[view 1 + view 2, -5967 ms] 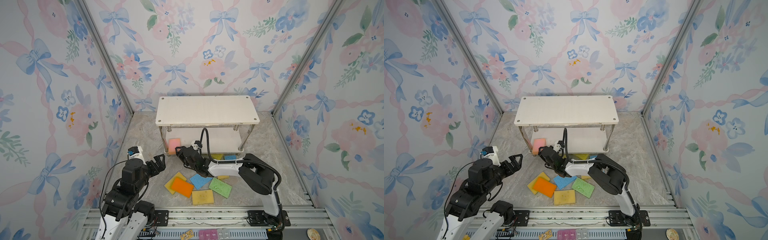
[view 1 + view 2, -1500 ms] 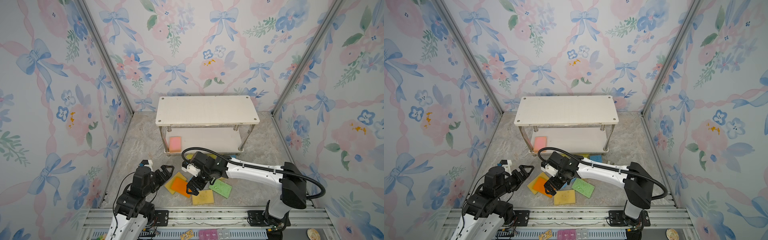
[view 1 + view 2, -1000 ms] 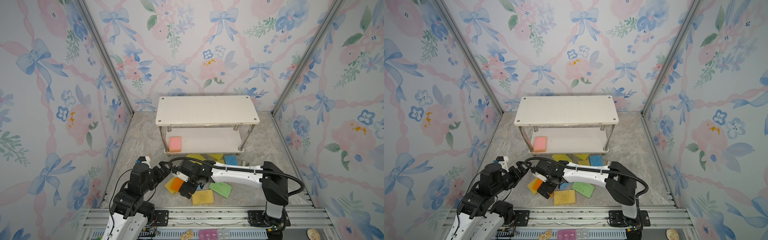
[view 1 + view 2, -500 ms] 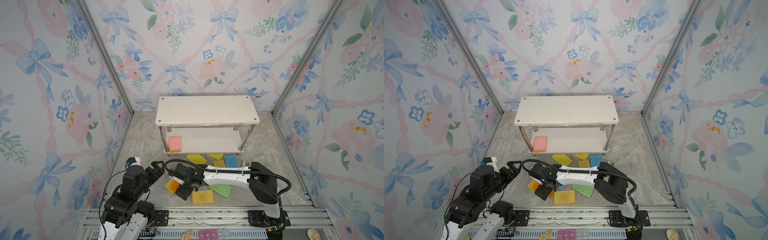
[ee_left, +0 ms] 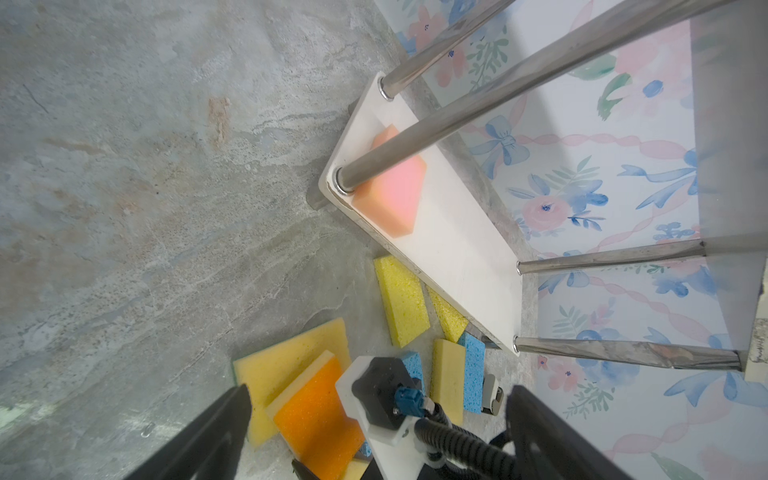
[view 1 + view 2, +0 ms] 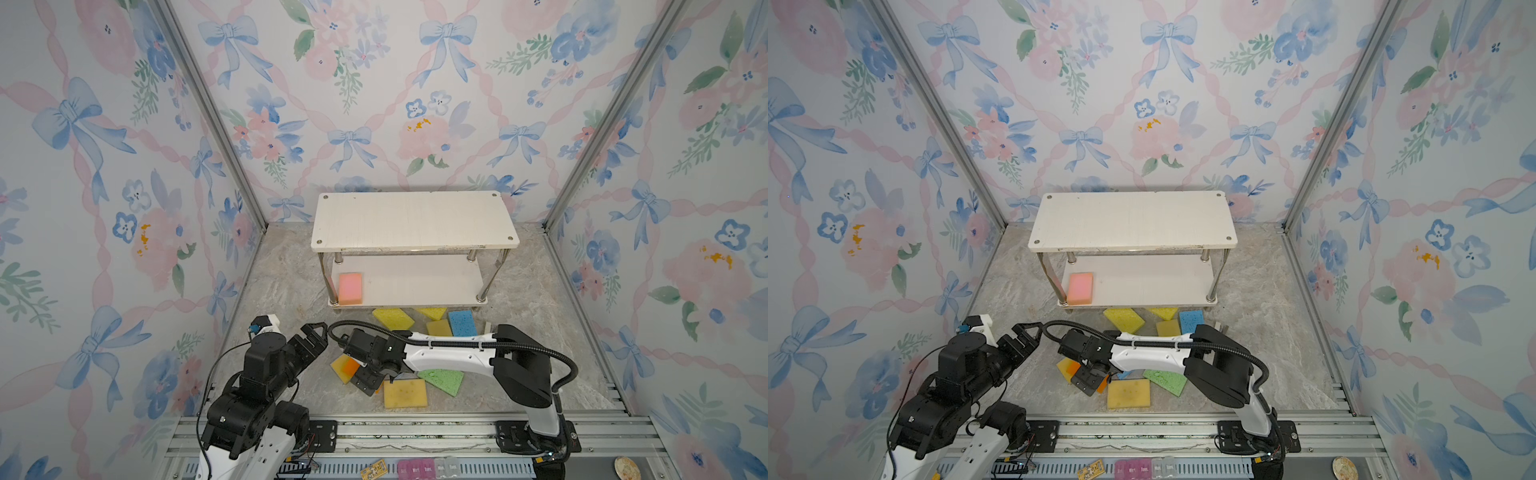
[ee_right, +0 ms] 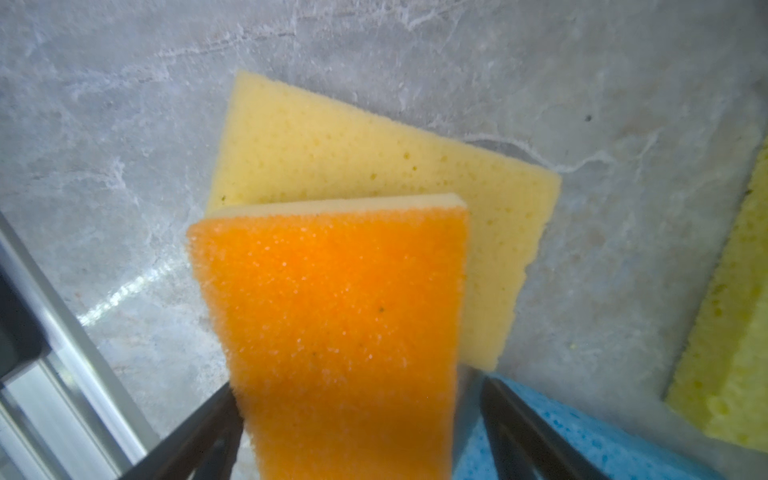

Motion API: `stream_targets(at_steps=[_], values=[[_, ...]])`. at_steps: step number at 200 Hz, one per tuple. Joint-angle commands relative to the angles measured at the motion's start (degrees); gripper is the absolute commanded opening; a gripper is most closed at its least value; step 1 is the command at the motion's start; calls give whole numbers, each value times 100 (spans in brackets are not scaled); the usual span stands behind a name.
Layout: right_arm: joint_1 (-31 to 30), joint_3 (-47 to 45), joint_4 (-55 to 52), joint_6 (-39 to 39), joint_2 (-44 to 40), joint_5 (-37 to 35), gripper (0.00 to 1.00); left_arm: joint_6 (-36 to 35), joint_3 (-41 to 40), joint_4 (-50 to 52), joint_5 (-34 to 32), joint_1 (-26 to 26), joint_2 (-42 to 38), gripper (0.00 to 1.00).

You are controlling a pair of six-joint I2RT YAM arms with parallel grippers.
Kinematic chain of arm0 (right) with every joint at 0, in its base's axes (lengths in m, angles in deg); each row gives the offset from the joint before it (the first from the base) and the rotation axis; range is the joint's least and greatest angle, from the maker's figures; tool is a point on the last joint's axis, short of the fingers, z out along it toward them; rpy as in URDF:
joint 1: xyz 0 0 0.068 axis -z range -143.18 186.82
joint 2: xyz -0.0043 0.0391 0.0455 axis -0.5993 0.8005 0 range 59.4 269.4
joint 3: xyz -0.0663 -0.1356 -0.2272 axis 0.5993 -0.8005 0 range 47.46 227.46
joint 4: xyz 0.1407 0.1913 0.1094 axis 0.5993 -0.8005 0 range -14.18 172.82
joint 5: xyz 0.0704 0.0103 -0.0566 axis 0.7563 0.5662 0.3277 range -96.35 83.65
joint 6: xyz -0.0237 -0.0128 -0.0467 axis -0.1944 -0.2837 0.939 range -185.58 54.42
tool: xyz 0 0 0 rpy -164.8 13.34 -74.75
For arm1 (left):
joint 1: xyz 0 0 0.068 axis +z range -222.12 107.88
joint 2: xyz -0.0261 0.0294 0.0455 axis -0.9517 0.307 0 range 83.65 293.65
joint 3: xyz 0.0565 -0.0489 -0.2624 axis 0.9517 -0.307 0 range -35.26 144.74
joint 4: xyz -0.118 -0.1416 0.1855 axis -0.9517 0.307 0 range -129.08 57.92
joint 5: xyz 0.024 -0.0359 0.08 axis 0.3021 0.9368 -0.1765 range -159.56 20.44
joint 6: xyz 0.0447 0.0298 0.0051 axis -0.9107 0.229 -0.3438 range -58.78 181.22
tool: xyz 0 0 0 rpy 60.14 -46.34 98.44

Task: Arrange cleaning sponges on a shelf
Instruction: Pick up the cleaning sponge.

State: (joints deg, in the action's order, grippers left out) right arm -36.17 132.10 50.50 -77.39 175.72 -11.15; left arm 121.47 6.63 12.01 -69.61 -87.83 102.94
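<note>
The shelf (image 6: 415,220) stands at the back, with one pink sponge (image 6: 350,288) at the left end of its lower board (image 6: 1142,282). An orange sponge (image 7: 332,324) lies tilted on a pale yellow sponge (image 7: 332,145) on the floor. My right gripper (image 7: 359,390) is open and straddles the orange sponge's near end; one finger touches its edge and the other stands off with a gap. In both top views the right gripper (image 6: 372,380) hides most of that sponge. My left gripper (image 6: 311,340) hovers open and holds nothing, just left of the pile.
Loose sponges lie in front of the shelf: bright yellow (image 6: 392,318), mustard (image 6: 439,327) and blue (image 6: 462,323). Nearer the front are a green sponge (image 6: 442,380) and a mustard sponge (image 6: 405,393). A small grey clip (image 5: 490,392) lies beside the blue one. The metal rail (image 6: 395,424) bounds the front.
The right arm's elbow has swung left while its gripper stayed low over the orange sponge, the jaws opening wide. The left gripper has drawn back slightly.
</note>
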Motion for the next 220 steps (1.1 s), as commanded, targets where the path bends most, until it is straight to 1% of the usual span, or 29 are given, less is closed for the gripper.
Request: stream_targets(at_steps=[1,25,51,77,90,99,105,141,175,198,204,220], values=[[-148,146,8,-88,173,-45,93,-75,-65,112,40,15,-83,98],[-160,166,-5,-158,205,-39,94,-80,-115,112,74,15,-107,98],[-163,157,-3,-221,271,-125,90,-105,-120,107,87,21,-110,98],[-163,122,16,-251,179,-188,79,-137,-136,112,109,24,-92,98],[-162,49,77,-225,84,-226,69,-137,-146,102,117,22,-92,98],[-154,-1,123,-225,12,-264,58,-160,-138,98,114,20,-92,98],[-141,-29,145,-232,-26,-289,55,-178,-129,102,113,24,-96,98],[-87,-84,134,-286,-327,-272,54,-294,-50,94,159,15,-60,98],[167,-287,-9,-480,-1020,-239,55,-345,-53,-94,333,20,22,98],[468,-502,-200,-705,-1583,-97,56,-55,-234,-798,785,23,-12,98],[565,-562,-261,-769,-1729,-26,56,34,-515,-1094,969,20,-13,98],[839,-736,-389,-906,-2090,298,57,274,-820,-1842,1477,17,59,98]])
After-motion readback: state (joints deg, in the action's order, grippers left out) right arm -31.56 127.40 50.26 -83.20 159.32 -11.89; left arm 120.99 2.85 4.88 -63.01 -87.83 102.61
